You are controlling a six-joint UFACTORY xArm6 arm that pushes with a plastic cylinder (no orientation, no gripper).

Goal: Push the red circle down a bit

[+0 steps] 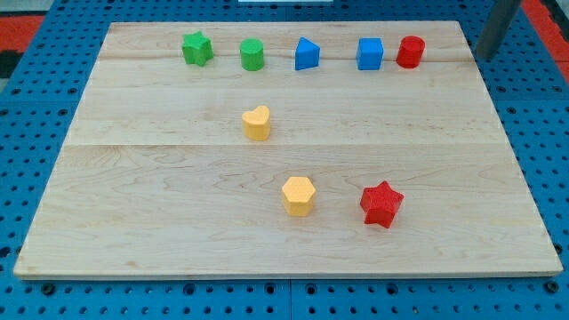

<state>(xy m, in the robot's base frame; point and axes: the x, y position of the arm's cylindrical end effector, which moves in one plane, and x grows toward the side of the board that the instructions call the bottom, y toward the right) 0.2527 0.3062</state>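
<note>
While my tip (485,55) seemingly clears board edge (471,67), red circle (410,52) waits.

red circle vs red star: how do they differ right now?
Shape: the red circle is a round cylinder; the red star has points.
Place: the circle sits in the top row, a small gap away from the blue cube; the star stands alone near the view's bottom.
My tip is right of the circle, far from the star.
Both are red and upright.
</note>
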